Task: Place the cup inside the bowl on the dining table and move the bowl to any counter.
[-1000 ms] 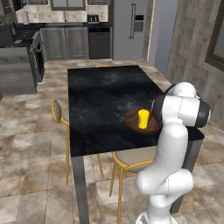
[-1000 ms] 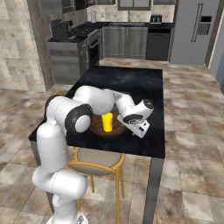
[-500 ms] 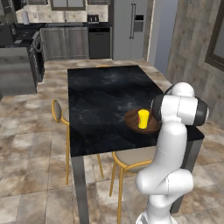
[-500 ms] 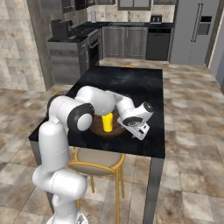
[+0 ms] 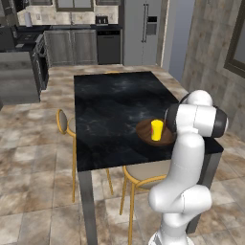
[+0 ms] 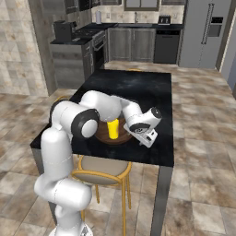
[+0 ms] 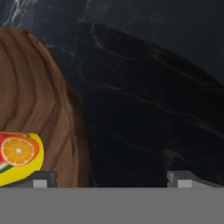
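Near edge of the dining table, frame centre: yellow cup stands upright inside the wooden bowl. Gripper hangs just right of the bowl in the right base view, jaws spread wide, holding nothing; rim contact unclear. Hand view lower left: cup shows an orange-slice print. Yellow chair below. Upper frame: kitchen counter, refrigerator.

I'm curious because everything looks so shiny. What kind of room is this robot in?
A kitchen with a dining area, and it looks computer-drawn. You can see a tall fridge, dark counters over grey cabinets, and a black dining table.
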Robot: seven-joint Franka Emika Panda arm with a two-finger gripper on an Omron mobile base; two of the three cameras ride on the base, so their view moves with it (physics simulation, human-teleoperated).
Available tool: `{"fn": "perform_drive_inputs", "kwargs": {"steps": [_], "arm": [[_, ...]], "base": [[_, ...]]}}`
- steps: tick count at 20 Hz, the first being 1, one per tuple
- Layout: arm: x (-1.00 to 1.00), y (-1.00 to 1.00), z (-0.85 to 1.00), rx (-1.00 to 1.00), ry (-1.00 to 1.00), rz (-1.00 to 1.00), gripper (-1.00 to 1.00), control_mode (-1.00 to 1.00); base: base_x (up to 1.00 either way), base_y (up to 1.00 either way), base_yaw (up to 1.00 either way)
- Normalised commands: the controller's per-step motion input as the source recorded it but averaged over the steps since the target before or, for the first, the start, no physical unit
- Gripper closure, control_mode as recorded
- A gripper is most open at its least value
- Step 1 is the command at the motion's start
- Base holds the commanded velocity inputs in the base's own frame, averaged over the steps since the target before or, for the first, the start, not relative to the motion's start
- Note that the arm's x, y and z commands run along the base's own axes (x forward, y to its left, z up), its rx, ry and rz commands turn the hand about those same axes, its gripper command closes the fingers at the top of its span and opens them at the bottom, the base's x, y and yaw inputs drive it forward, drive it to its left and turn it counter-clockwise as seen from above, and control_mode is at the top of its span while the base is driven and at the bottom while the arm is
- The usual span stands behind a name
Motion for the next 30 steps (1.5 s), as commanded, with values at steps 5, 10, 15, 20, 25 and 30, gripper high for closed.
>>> {"fn": "perform_drive_inputs", "kwargs": {"steps": [5,10,15,20,25,30], "arm": [[0.03,0.0,0.0,0.0,0.0,0.0,-1.0,-1.0],[0.05,0.01,0.0,0.0,0.0,0.0,-1.0,-1.0],[0.04,0.02,0.02,0.0,0.0,0.0,-1.0,-1.0],[0.05,0.04,0.01,0.0,0.0,0.0,-1.0,-1.0],[0.06,0.07,0.0,0.0,0.0,0.0,-1.0,-1.0],[0.1,0.08,0.0,0.0,0.0,0.0,-1.0,-1.0]], "base": [[0.0,0.0,0.0],[0.0,0.0,0.0],[0.0,0.0,0.0],[0.0,0.0,0.0],[0.0,0.0,0.0],[0.0,0.0,0.0]]}}
